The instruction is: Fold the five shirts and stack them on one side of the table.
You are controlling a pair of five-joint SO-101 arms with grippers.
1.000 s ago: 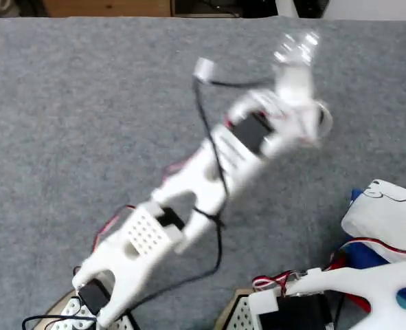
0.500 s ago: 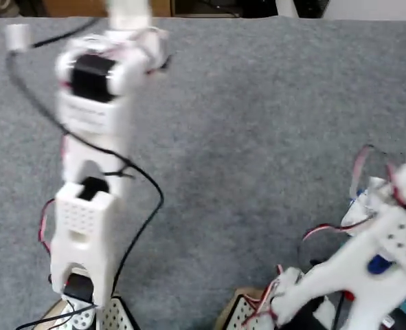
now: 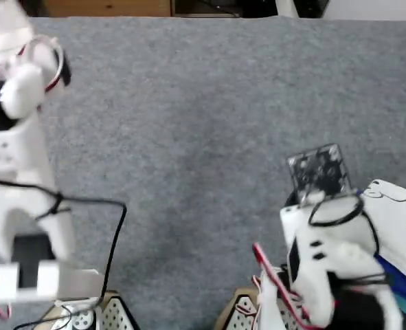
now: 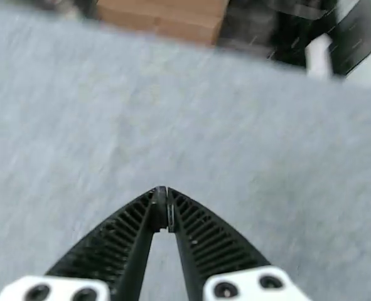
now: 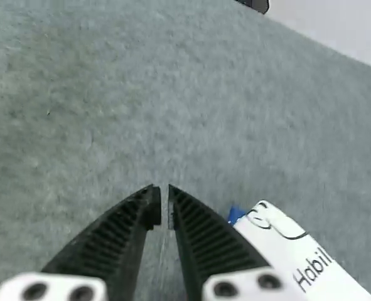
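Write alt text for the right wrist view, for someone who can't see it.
The right gripper hangs over the grey table, its black fingers shut together and holding nothing. Beside it on the table lies a folded white shirt with dark lettering, and a bit of blue shows at its corner.

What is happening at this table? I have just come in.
Two robot arms stand at a table covered in grey cloth, and neither holds anything. The left gripper is shut above bare cloth on the table's left side. The right gripper is shut too, beside the folded shirts, which lie at the right edge, white on top with blue beneath. How many shirts are in that pile cannot be told.
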